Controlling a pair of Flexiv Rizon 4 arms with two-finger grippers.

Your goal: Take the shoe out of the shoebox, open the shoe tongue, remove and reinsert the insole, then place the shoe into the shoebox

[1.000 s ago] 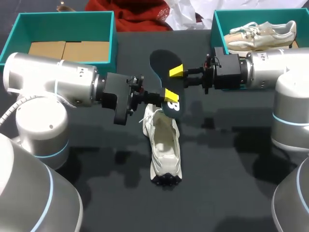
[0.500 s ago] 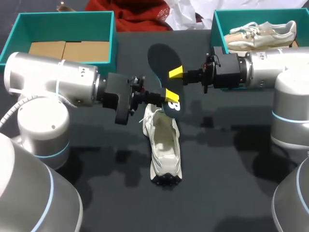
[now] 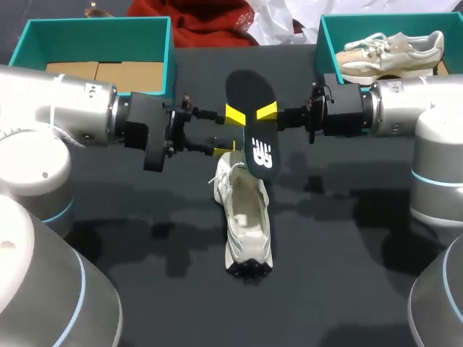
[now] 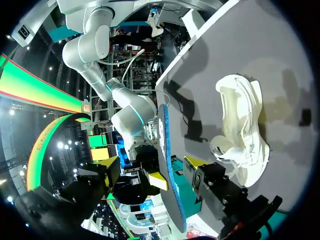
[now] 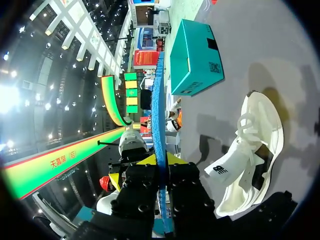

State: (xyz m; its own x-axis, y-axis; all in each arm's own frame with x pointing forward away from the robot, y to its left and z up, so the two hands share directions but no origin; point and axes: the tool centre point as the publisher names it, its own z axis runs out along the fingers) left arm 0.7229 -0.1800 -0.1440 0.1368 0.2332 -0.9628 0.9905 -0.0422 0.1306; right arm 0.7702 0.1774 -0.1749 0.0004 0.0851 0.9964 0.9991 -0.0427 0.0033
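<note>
Insole [image 3: 253, 123], dark with a white mark, was held up off the table, pinched along one edge by the right claw [image 3: 267, 110], whose yellow tips were pressed onto it from both sides. In the right wrist view the insole [image 5: 158, 100] ran edge-on straight out from between that claw's [image 5: 160, 162] fingers. The left claw [image 3: 228, 131] faced it from the other side with its fingers spread wide. In the left wrist view the insole [image 4: 166, 175] passed through the gap of this claw [image 4: 152, 166], and I could not tell whether either finger touched it. The white shoe [image 3: 246, 213] lay on the table under both claws, apart from them. Behind the right claw stood a teal shoebox [image 3: 323, 43] holding a second shoe [image 3: 391, 50].
</note>
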